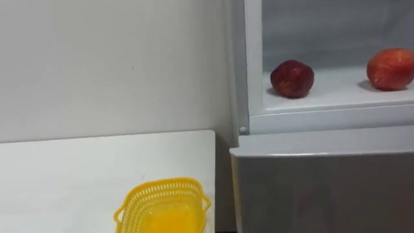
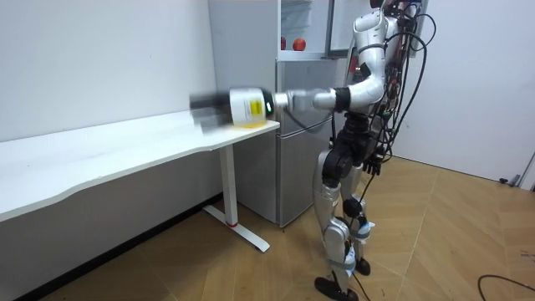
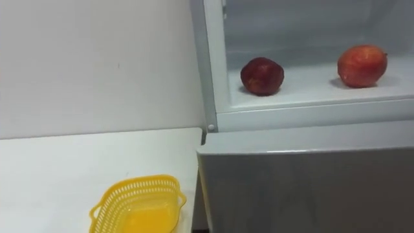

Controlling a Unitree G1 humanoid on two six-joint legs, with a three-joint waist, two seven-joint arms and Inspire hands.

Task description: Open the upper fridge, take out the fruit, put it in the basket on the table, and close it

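The robot stands at the open fridge (image 2: pixel 305 159) with its left hand (image 2: pixel 211 104) held out level over the table (image 1: pixel 77 168), beyond the basket (image 1: pixel 163 187); that hand is open and grasping nothing. Both apples sit on the upper shelf (image 1: pixel 336 90), up and well to the right of the hand. The dark apple (image 1: pixel 292 79) is the nearer to it, close to the compartment's left wall, and the red apple (image 1: pixel 391 68) lies farther right, the two well apart. The step in hand looks like the reach into the compartment, not yet begun. To do it well, the hand should cross above the basket and rise over the sill before going in, since the fridge frame stands between hand and fruit. It should take the dark apple first, coming from its front or free right side so the wall does not crowd the hand, and close round its widest part. Each apple is near round, with no real long axis; the short stem axis seems roughly upright, stem end up, so either should sit steady unless nudged low
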